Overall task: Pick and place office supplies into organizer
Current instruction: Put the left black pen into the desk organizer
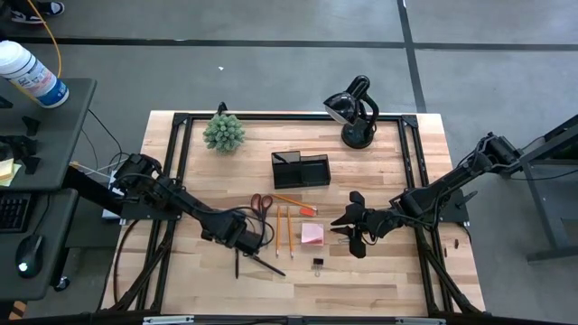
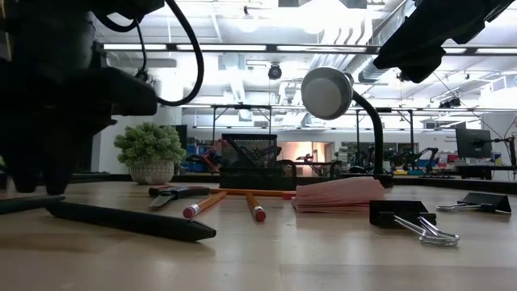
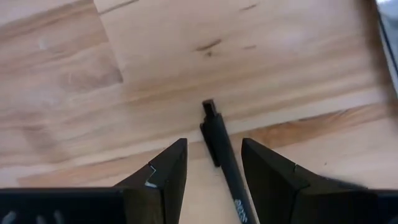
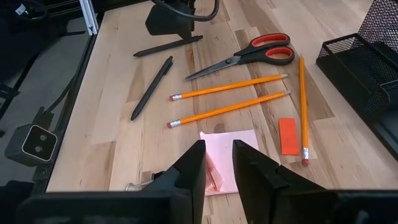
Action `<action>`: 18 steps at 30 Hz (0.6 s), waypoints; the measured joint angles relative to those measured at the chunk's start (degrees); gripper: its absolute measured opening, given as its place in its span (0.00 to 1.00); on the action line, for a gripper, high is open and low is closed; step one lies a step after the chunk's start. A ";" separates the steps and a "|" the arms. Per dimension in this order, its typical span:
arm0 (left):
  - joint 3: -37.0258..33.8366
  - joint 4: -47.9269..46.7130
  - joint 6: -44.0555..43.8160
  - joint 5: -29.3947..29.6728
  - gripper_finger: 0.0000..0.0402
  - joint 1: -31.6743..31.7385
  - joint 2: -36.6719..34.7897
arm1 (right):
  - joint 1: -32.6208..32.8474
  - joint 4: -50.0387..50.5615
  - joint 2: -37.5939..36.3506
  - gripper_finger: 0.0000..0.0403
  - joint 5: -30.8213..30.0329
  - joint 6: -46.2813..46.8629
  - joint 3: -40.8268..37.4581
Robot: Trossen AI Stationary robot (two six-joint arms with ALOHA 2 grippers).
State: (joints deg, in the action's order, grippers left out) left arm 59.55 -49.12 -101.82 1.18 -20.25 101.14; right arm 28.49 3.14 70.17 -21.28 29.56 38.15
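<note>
My left gripper points down, open, low over the table. Its fingers stand on either side of a black pen near one end of it, without touching it. That pen lies flat near the table's front left, with a second black pen beside it. My right gripper hangs above the pink sticky-note pad, with a narrow gap between its fingers and nothing in them. Red-handled scissors, pencils and a binder clip lie flat on the wood. The black organizer stands farther back.
A black desk lamp stands at the back right and a small green plant at the back left. A small orange block lies by a third pencil. A second binder clip lies near the right. Bare wood stretches along the near edge.
</note>
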 joint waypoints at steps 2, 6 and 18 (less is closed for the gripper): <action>0.00 0.02 0.02 0.83 0.36 0.00 0.00 | 0.01 0.00 0.00 0.18 0.00 0.02 0.00; 0.00 0.08 1.36 1.63 0.36 0.00 0.00 | 0.01 0.00 0.00 0.18 -0.01 0.01 0.00; 0.00 2.76 10.28 2.51 0.36 0.00 0.00 | 0.01 0.00 0.00 0.18 0.00 0.00 -0.07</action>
State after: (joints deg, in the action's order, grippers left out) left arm 59.55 -46.36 -91.54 3.69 -20.25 101.14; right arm 28.50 3.14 70.17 -21.28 29.56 38.09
